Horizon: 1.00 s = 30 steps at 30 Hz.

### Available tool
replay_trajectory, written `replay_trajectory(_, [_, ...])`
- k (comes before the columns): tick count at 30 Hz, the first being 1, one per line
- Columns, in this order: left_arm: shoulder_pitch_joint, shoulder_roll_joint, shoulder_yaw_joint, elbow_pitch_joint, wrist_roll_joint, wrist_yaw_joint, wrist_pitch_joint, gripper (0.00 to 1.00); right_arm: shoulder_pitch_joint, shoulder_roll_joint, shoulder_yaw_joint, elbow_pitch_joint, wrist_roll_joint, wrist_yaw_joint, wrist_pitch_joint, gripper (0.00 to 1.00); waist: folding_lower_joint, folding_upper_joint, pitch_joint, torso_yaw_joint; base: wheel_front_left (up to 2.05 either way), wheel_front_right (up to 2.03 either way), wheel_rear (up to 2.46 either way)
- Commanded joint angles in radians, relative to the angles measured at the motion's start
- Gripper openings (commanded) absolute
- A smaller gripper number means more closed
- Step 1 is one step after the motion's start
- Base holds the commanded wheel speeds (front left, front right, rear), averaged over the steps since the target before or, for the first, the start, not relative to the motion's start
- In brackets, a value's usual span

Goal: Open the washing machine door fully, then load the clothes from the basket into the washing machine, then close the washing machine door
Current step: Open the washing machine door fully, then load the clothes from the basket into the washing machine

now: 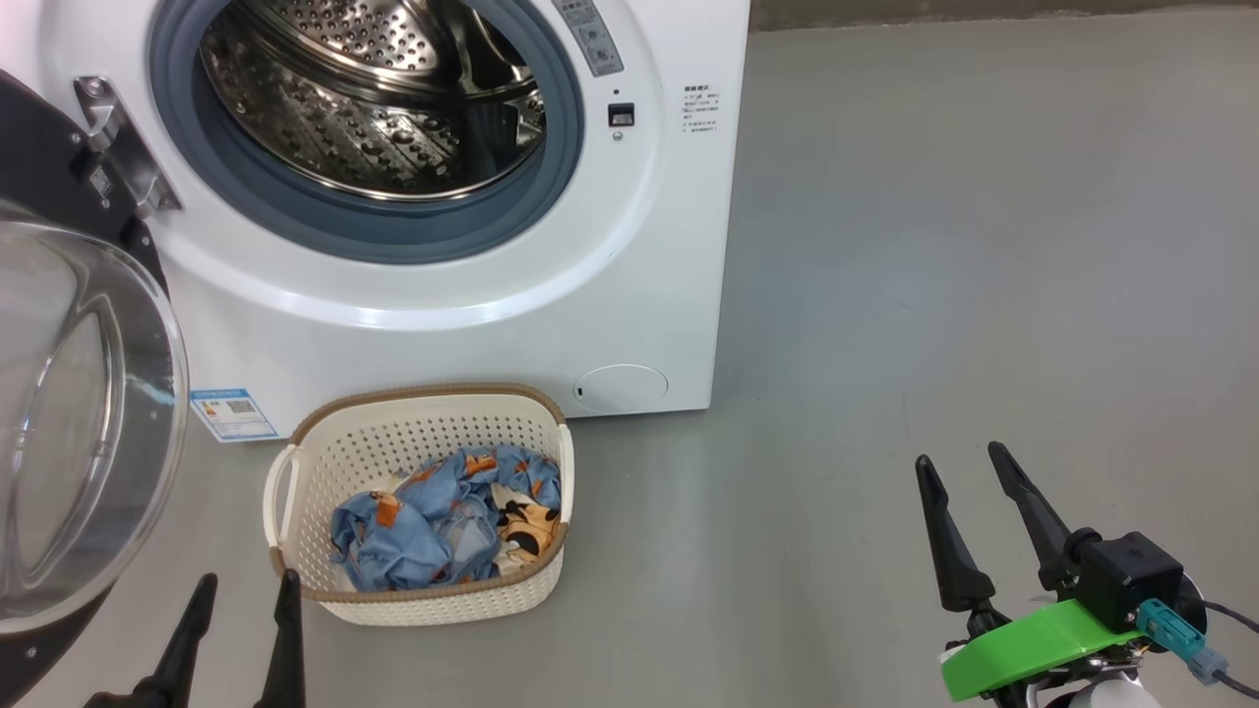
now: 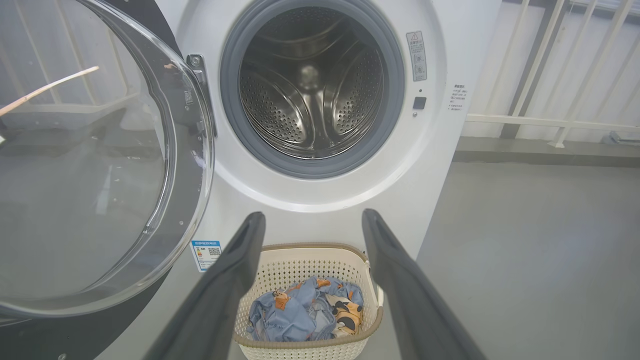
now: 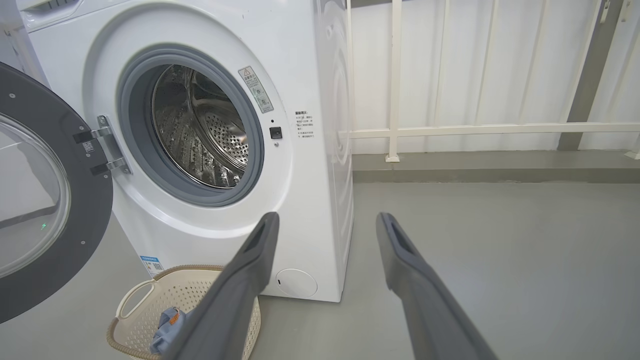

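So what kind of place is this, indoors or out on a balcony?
Probably a laundry corner on a balcony or utility area. A white front-loading washing machine stands on a bare grey floor, a basket of clothes sits before it, and a white railing runs behind.

Washing machine (image 1: pixel 629 295) white, front-loading, upper left. Door (image 1: pixel 89 423) swung open at left edge, clear glass bowl facing camera. Steel drum (image 1: pixel 374 98) visible inside grey ring (image 1: pixel 295 211). Basket (image 1: pixel 325 462) on floor (image 1: pixel 934 246) just before machine. Clothes (image 1: pixel 443 521) bundled inside basket, blue with orange prints. Blue label (image 1: pixel 234 413) left of basket, round flap (image 1: pixel 621 387) to right. Left gripper (image 1: pixel 248 580) lower left, fingers apart, nothing between, near basket's left corner. Right gripper (image 1: pixel 959 455) lower right, fingers apart, holding nothing, well apart from basket.
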Motion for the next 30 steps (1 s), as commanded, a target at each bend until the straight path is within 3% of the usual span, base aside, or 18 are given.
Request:
replay_trajectory(1, [-0.034,0.012,0.037,-0.021,-0.005,-0.006,-0.006,1.00,-0.004,0.001,0.028,-0.021,0.000,0.003,-0.007,1.00,0.0000,-0.0001,0.002,0.000,0.00,0.00,0.00])
replay_trajectory(17, [-0.052,0.012,0.044,-0.007,-0.004,-0.015,-0.006,1.00,-0.006,0.001,0.027,-0.019,0.005,0.003,-0.007,1.00,0.0000,-0.0001,0.014,-0.001,0.20,-0.19,-0.01])
replay_trajectory(30, [-0.068,0.012,0.065,-0.012,-0.004,-0.015,-0.006,1.00,-0.013,0.001,0.028,-0.017,0.006,0.003,-0.007,1.00,0.0000,-0.0001,0.033,0.004,1.75,-1.63,-0.12])
